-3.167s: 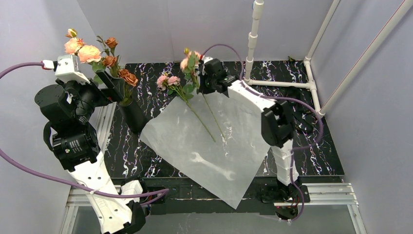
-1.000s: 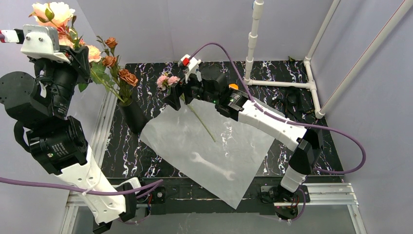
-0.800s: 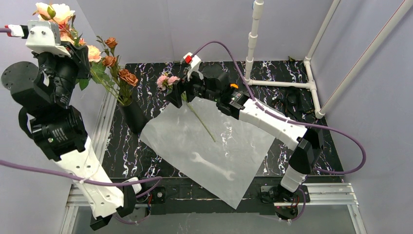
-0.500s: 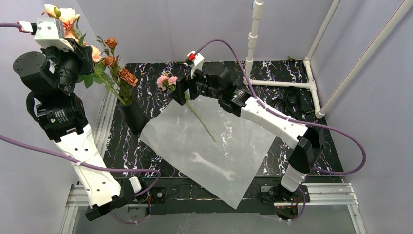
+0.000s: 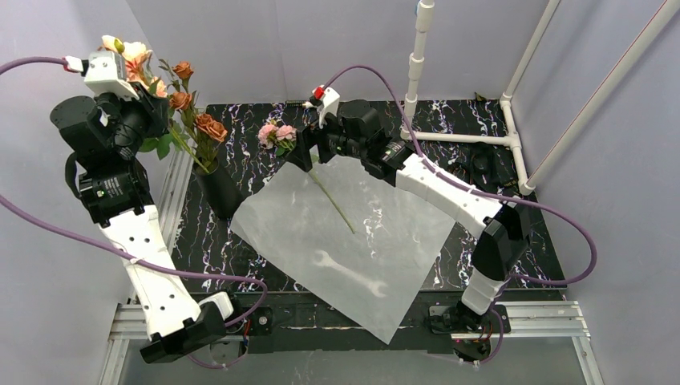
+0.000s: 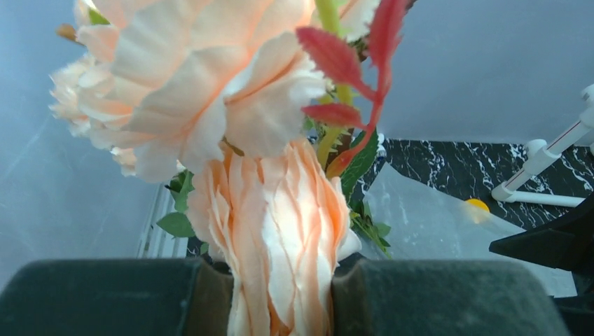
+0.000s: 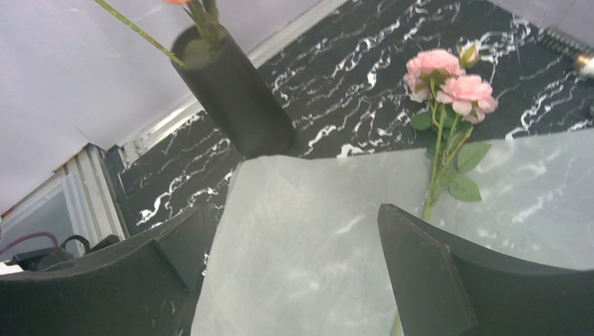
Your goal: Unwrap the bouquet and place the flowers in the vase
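Left end effector (image 6: 273, 297): pinching peach flowers (image 6: 210, 105).
Right end effector (image 7: 287, 234): spread wide above paper (image 7: 301, 203).
Pink flowers (image 7: 448, 80): just ahead of right end effector.

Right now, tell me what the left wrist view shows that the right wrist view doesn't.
Only left wrist: a peach rose pinched between the left fingers, red leaves, the white pipe post. Only right wrist: the black vase with stems in it, the pink roses lying across the paper's edge, the open right fingers. Both: the white paper sheet on the black marble table.
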Robot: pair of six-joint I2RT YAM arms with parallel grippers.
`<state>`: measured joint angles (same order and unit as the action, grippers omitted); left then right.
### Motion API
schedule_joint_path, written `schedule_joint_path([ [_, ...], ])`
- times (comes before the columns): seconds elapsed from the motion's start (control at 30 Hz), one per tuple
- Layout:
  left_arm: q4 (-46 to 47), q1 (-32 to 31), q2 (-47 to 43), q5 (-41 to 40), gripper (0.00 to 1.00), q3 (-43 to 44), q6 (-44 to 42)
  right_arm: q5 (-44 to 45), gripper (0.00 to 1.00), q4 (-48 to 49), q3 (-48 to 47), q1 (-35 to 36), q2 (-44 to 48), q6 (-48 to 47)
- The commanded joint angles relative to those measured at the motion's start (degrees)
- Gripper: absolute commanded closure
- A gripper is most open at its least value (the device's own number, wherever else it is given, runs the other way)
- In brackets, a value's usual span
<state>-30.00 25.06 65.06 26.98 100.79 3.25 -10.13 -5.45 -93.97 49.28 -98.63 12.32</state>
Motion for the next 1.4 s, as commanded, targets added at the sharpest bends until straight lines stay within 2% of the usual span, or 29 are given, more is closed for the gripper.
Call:
schedule_joint_path([
  [0.0, 1.4, 0.3, -1.2, 1.0, 1.00, -6.1, 0.3, -3.1, 0.02, -4.6, -1.8, -3.2, -1.6, 0.2],
  [0.17, 2.9, 0.3, -1.5, 2.8, 0.97, -11.5, 1.2, -6.8, 0.02, -6.7, -0.6, -6.4, -2.3, -1.4],
  [0.23, 2.7, 0.3, -1.0, 2.7, 0.91, -13.0, 1.2, -6.8, 0.02, -7.6, -0.8, -7.0, -2.6, -2.8],
  [0.33, 1.4, 0.3, -0.2, 2.6, 0.63, -12.8, 0.7, -6.8, 0.03, -9.2, -1.3, -7.8, -3.3, -1.6],
  [0.37, 1.1, 0.3, 0.0, 2.8, 0.50, -12.5, -0.2, -7.0, 0.03, -9.8, -1.4, -7.8, -3.5, -1.5],
  [0.43, 0.2, 0.3, 0.2, 2.4, 0.35, -12.0, -0.7, -6.9, 0.04, -10.8, -1.3, -7.8, -3.9, -1.5],
  [0.53, -2.4, 0.3, 1.1, 1.8, 0.05, -10.3, 0.6, -6.2, 0.05, -12.3, -0.2, -7.8, -3.8, -4.8],
  [0.57, -3.4, 0.3, 1.4, 0.6, 0.02, -9.1, 2.3, -5.4, 0.05, -13.2, 0.1, -7.8, -3.8, -5.9],
  [0.67, -6.5, 0.3, 0.7, 0.0, 0.02, -5.2, 3.9, -4.5, 0.06, -18.3, -2.2, -7.8, -5.4, -8.7],
  [0.8, -5.5, 0.3, -1.7, -3.3, 0.02, -3.1, 5.9, -2.9, 0.08, -25.0, -6.1, -7.8, -8.4, -10.4],
  [1.07, -10.1, 0.3, -2.5, -13.5, 0.02, 4.6, 6.6, 3.4, 0.14, -29.0, -9.6, -7.6, -14.2, -12.2],
  [1.23, -13.2, 0.3, -3.6, -11.3, 0.02, 7.3, 4.3, 5.6, 0.16, -30.1, -15.1, -7.3, -21.4, -12.2],
  [1.37, -16.5, 0.3, -5.1, -7.6, 0.02, 6.4, 3.8, 7.1, 0.22, -30.8, -22.3, -6.9, -28.9, -12.2],
])
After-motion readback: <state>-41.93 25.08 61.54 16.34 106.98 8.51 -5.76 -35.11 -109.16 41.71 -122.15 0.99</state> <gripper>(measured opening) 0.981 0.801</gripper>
